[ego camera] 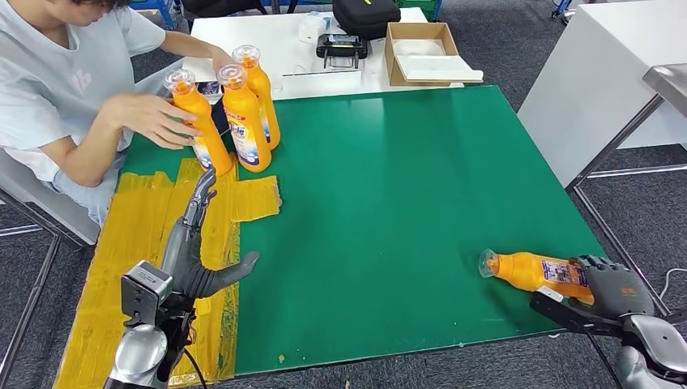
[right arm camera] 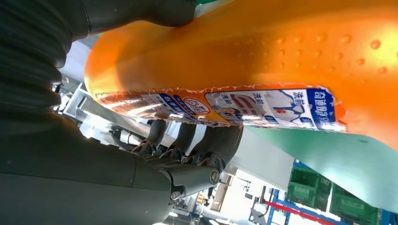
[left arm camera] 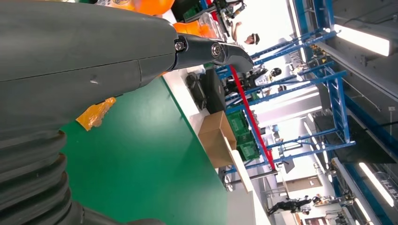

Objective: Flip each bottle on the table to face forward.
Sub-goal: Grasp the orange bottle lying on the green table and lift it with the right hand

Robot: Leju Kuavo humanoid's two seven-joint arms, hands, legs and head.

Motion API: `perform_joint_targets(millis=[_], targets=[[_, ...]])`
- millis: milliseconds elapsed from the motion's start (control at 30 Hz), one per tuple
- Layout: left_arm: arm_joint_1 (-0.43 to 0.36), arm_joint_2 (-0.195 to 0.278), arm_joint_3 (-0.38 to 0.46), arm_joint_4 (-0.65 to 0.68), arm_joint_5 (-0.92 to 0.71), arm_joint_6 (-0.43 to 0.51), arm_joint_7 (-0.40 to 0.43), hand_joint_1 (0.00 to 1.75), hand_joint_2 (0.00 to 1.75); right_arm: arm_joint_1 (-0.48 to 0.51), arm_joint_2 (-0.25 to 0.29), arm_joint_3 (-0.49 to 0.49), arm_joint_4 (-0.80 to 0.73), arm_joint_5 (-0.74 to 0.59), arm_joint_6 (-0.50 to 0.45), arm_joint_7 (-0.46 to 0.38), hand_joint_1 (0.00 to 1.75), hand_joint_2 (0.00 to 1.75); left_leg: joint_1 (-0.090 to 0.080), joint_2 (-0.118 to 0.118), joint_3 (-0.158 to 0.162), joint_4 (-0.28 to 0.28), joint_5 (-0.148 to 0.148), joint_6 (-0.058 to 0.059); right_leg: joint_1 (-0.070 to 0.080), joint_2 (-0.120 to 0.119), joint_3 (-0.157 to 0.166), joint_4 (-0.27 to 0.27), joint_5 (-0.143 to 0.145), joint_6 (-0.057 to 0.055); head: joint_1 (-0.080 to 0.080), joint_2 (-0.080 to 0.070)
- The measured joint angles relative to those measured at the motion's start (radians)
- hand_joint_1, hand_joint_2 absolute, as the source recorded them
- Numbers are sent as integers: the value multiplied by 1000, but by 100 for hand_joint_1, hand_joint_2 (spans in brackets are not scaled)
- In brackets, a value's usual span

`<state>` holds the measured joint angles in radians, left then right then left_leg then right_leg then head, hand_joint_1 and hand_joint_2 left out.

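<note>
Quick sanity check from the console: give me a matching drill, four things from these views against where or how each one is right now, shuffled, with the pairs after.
Things:
1. lying bottle
2. three upright bottles
3. left hand
4. cardboard box

States:
A. on the white table beyond the green mat
B. open, over the yellow tape
C. on its side at the mat's near right edge, gripped by the right hand
D. standing together at the far left corner, a person's hand on one

Pairs: 1-C, 2-D, 3-B, 4-A
</note>
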<state>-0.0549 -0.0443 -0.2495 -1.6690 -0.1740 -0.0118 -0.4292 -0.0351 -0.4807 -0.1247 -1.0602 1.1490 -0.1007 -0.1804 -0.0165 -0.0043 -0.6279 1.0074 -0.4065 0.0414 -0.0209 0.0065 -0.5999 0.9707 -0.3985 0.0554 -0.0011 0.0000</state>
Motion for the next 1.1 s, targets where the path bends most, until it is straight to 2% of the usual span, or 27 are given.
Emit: perform_joint_targets(millis=[100, 200, 233, 267, 333, 367, 400, 433, 767, 1100], targets=[[0, 0, 0, 2, 0, 0, 0, 0, 175, -4, -1, 8, 6, 4, 2, 9, 160, 175, 0, 0, 2, 0, 0, 0, 0, 0, 2, 0, 0, 0, 0, 0], [0, 0, 0, 7, 0, 0, 1, 0, 175, -9, -4, 13, 11, 6, 3, 14, 144, 175, 0, 0, 5, 0, -1, 1, 0, 0, -1, -1, -1, 0, 0, 0], [0, 0, 0, 8, 0, 0, 1, 0, 175, -11, -4, 15, 14, 6, 3, 15, 128, 175, 0, 0, 5, 0, -2, 1, 0, 0, -2, -1, -2, 0, 0, 0], [0, -1, 0, 8, 0, 0, 1, 0, 175, -13, -5, 17, 16, 7, 3, 17, 103, 175, 0, 0, 6, 0, -2, 1, 0, 0, -2, -1, -3, 0, 0, 0], [0, -2, 0, 9, 0, 0, 1, 0, 175, -17, -5, 22, 22, 10, 4, 22, 39, 175, 0, 0, 7, 0, -3, 2, 0, 0, -2, -1, -3, 0, 0, 0], [0, -3, 0, 10, 0, 0, 1, 0, 175, -18, -5, 26, 25, 12, 4, 27, 16, 175, 0, 0, 7, 0, -3, 2, 0, 0, -2, -2, -3, 0, 0, 0], [0, -4, 0, 12, 0, 0, 1, 0, 175, -20, -5, 29, 30, 14, 5, 31, 4, 175, 0, 0, 7, 0, -3, 2, 0, 1, -1, -2, -3, 0, 0, 0], [-1, -6, 0, 14, 0, 0, 1, 0, 175, -21, -5, 32, 36, 17, 5, 37, 0, 175, 0, 0, 8, 0, -3, 2, 0, 1, -1, -2, -3, 0, 0, 0], [-2, -11, -7, 25, 1, 4, 2, 0, 175, -39, -5, 46, 90, 28, 11, 59, 0, 175, 0, 1, 8, 0, -2, 3, 0, 1, 9, -4, -1, 4, 0, 0], [-4, -11, -7, 32, 3, 5, 2, 0, 175, -57, -5, 53, 123, 27, 14, 61, 0, 175, 1, 1, 14, 0, -6, 5, 1, 1, 7, -6, -4, 1, 0, 0]])
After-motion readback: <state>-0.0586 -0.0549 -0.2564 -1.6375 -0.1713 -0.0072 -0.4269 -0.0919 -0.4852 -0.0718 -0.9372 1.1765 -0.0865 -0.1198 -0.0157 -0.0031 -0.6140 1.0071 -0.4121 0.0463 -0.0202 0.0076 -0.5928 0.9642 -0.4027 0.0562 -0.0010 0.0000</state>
